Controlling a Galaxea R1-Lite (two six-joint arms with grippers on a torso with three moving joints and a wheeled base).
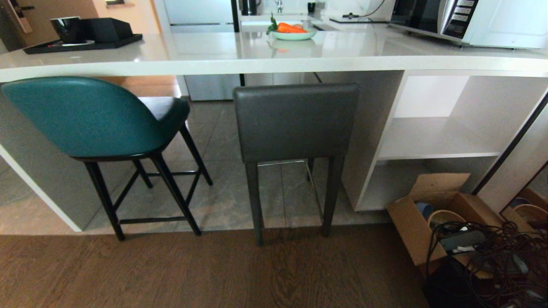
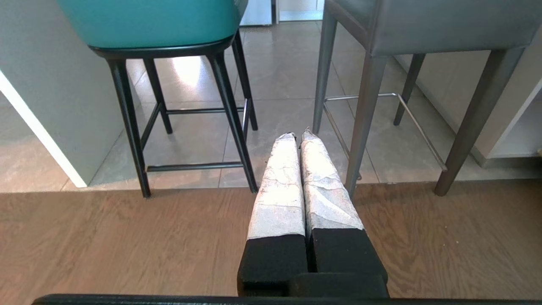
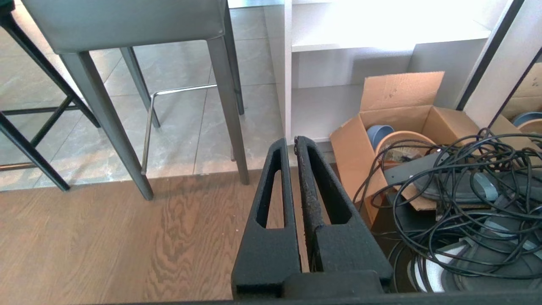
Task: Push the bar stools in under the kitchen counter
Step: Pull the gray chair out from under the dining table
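Wood flooring runs nearest, giving way to grey tile under the worktop. Both hands hang low and empty, fingers pressed together: the left hand faces the gap between the stools, the right hand hangs beside a cardboard box and tangled cables. A teal stool and grey stool stand at the worktop's edge. They look rigid and fairly heavy; pushing the padded backs seems safest, since the legs may catch at the floor seam.

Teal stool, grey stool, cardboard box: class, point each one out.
teal stool (image 1: 81,115), head view, on its padded back.
grey stool (image 1: 295,122), head view, on its rectangular back.
cardboard box (image 1: 406,224), head view, on its near side wall.
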